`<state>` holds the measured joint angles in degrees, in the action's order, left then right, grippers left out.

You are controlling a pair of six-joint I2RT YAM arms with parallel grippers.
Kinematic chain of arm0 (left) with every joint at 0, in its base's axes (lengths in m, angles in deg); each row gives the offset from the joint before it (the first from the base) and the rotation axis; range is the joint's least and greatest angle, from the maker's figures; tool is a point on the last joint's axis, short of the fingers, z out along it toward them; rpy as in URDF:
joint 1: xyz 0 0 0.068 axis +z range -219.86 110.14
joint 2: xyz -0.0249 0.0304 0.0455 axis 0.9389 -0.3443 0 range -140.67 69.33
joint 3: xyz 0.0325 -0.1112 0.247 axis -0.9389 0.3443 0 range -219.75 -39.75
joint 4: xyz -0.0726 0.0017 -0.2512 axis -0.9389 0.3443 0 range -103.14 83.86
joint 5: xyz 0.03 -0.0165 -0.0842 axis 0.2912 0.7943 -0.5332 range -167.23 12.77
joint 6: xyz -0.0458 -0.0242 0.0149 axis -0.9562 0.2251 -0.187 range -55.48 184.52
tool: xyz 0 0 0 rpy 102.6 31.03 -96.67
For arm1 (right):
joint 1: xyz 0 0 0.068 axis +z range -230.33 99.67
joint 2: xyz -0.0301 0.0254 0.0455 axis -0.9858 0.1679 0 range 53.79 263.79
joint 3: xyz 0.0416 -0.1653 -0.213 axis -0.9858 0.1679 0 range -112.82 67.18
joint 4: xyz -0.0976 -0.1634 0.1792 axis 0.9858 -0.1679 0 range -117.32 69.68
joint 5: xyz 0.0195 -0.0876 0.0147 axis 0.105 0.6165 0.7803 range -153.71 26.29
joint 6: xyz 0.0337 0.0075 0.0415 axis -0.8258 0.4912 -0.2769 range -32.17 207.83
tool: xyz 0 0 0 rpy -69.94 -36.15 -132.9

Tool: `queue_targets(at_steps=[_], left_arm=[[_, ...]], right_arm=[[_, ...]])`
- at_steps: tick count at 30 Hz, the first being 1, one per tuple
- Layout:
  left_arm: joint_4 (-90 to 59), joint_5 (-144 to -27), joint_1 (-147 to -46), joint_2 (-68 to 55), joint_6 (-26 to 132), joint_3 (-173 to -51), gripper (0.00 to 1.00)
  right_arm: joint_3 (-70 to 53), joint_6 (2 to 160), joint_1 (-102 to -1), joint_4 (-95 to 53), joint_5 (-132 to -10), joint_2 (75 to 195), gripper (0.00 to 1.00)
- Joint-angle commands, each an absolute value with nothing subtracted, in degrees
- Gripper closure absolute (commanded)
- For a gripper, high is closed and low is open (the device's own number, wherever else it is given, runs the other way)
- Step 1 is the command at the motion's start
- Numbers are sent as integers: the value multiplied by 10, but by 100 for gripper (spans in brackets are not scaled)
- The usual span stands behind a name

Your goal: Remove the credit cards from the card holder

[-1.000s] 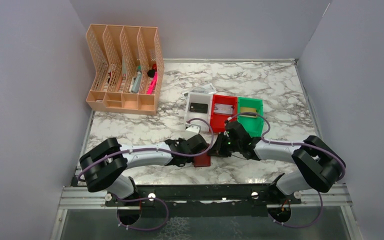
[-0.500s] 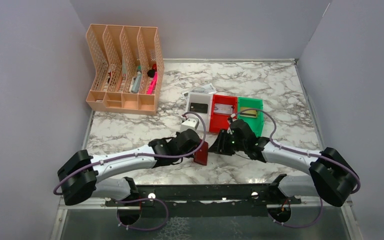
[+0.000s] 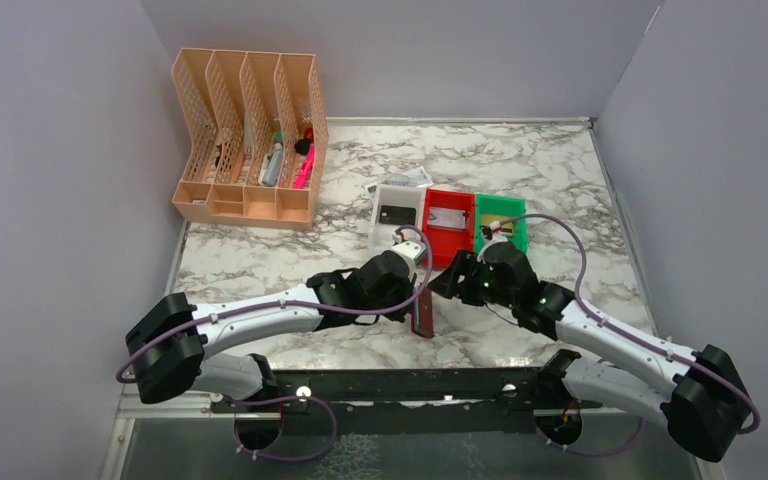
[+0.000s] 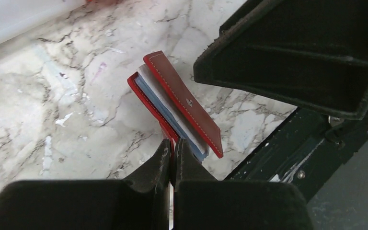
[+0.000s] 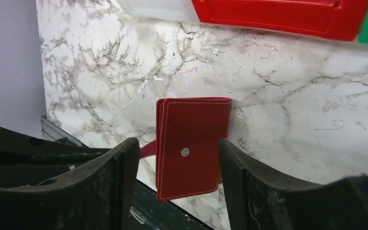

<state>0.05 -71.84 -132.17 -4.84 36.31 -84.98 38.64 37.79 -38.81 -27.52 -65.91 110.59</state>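
Observation:
The card holder point(image 3: 423, 315), a dark red bifold wallet, hangs on edge above the table's near edge. My left gripper point(image 4: 173, 149) is shut on its thin red side tab. Its covers gape a little, and bluish clear sleeves point(image 4: 171, 111) show between them. No card shows inside it. My right gripper point(image 5: 177, 146) stands open just right of the holder, with the snap-button cover point(image 5: 191, 148) in view between its fingers and beyond them, not touching. A black credit card point(image 3: 397, 214) lies in the white bin and a pale one point(image 3: 447, 217) in the red bin.
Three small bins stand in a row mid-table: white point(image 3: 384, 232), red point(image 3: 438, 240) and green point(image 3: 513, 215); the right arm's cable crosses the green one. A white printed tag point(image 3: 405, 181) lies behind them. A peach file organiser point(image 3: 250, 140) stands at the back left. The black frame rail point(image 3: 410, 385) runs along the near edge.
The left gripper has raised the card holder off the table, turned it on edge and carried it slightly right. The right gripper has opened and drawn back to the right.

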Motion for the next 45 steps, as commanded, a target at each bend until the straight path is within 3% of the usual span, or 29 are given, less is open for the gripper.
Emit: queue_targets(at_steps=[1, 12, 18, 28, 35, 45], left_arm=[[-43, -770, -1331, -48, 380, -872, 100], [-63, -779, -1331, -8, 373, -874, 100], [-13, -715, -1331, -21, 374, -863, 100], [35, -565, -1331, 63, 251, -753, 100], [44, -557, -1330, 108, 188, -672, 100], [42, -557, -1330, 100, 189, -666, 100]], right_arm=[[412, 372, -391, -292, -623, 1072, 32], [404, 364, -391, -331, -619, 1086, 30], [400, 365, -391, -340, -615, 1085, 33], [395, 399, -391, -251, -734, 1172, 44], [382, 406, -391, -230, -771, 1223, 47], [386, 417, -391, -202, -833, 1225, 46]])
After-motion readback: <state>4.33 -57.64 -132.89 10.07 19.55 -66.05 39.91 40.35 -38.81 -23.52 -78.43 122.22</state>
